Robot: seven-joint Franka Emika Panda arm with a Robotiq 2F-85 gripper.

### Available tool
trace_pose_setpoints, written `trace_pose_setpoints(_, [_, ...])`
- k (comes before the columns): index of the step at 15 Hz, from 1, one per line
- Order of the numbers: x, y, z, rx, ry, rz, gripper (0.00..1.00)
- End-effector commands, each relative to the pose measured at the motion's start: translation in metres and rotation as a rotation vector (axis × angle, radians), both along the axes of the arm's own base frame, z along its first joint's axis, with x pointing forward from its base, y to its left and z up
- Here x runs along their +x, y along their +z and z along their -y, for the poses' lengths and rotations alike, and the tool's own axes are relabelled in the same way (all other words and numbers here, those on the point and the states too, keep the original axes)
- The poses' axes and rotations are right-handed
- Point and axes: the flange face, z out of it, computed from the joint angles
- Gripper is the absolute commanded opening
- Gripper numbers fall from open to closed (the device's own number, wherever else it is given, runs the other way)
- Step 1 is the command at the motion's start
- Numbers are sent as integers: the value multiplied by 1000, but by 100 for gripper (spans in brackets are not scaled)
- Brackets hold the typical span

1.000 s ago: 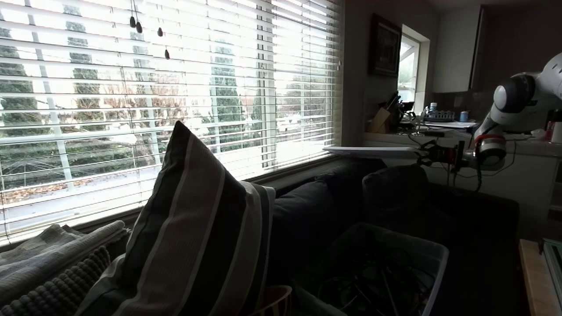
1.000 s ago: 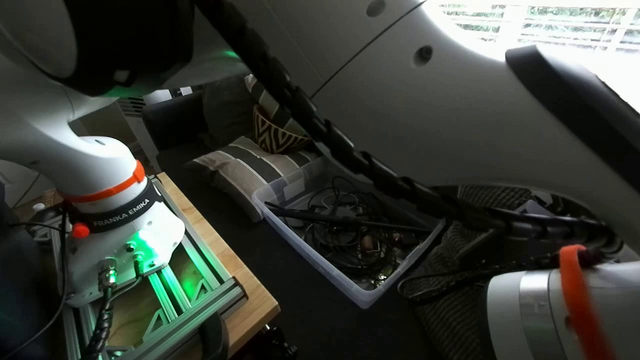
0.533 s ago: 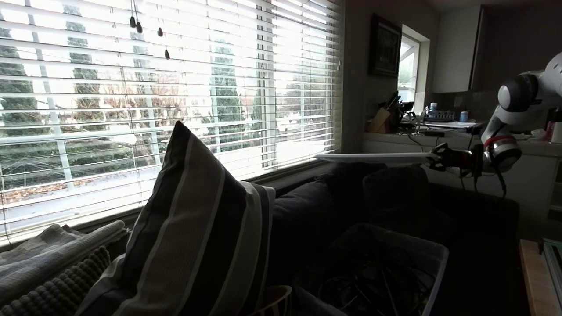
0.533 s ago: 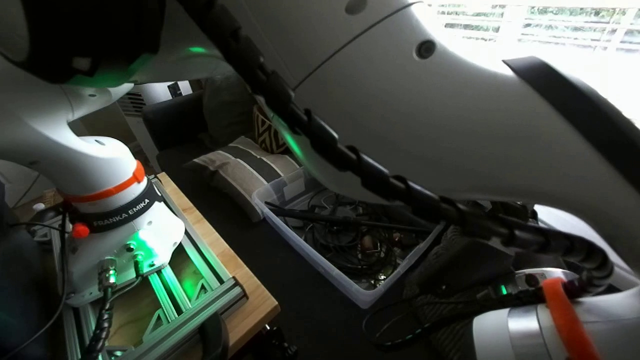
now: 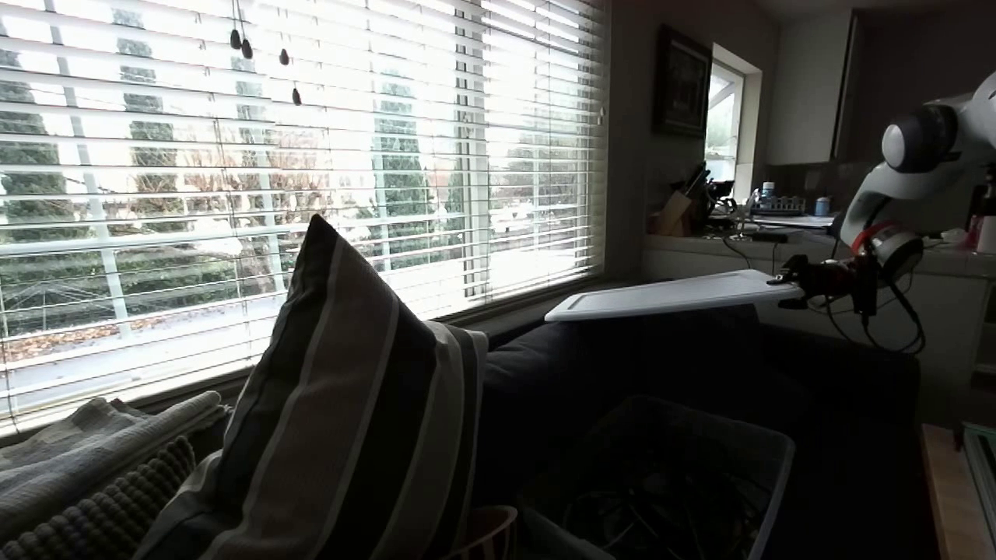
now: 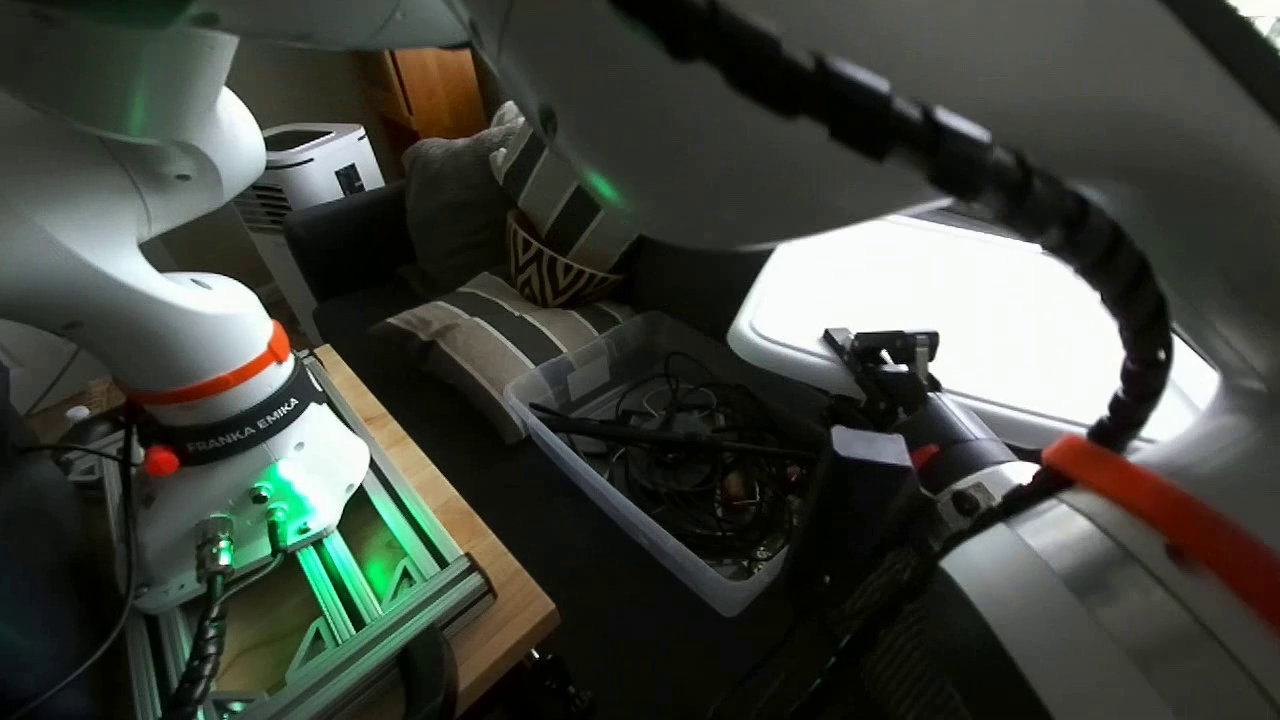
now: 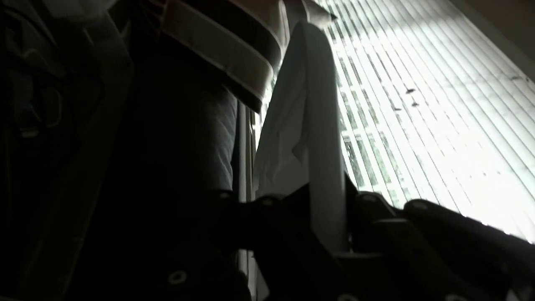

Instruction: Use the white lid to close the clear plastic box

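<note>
Bright slatted blinds (image 5: 436,140) backlight a dim rm w/ a dark fabric sofa (image 6: 345,245). Robotiq gripper (image 7: 328,200) has one edge of the large flat white plastic lid (image 5: 677,297) pinched; lid's in mid-air, tilted, higher than the rectangular clear plastic box (image 6: 635,520), not on it. Risk: edge-only grip, so lid may droop or twist on contact; tilt might drop one side inside the rim. Box holds tangled black cables (image 6: 680,490) + long black bar (image 6: 620,430); bar end nr rim could block seating. Zigzag black-and-cream basket (image 6: 545,275): contents unclear.
</note>
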Motion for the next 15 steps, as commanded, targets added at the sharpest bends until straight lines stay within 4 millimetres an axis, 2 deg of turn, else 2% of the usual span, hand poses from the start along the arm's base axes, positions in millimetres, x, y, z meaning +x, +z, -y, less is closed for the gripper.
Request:
trace_pose_setpoints(1, [-5,35,-50,-89,185,27,2])
trace_pose_setpoints(6, [3,55,-108,-174,494,-2,2])
trace_pose_setpoints(9, [9,64,-134,-197,674,5,2])
trace_pose_setpoints(13, [14,70,-155,-195,846,31,2])
trace_pose_setpoints(15, [14,72,-156,-138,865,24,2])
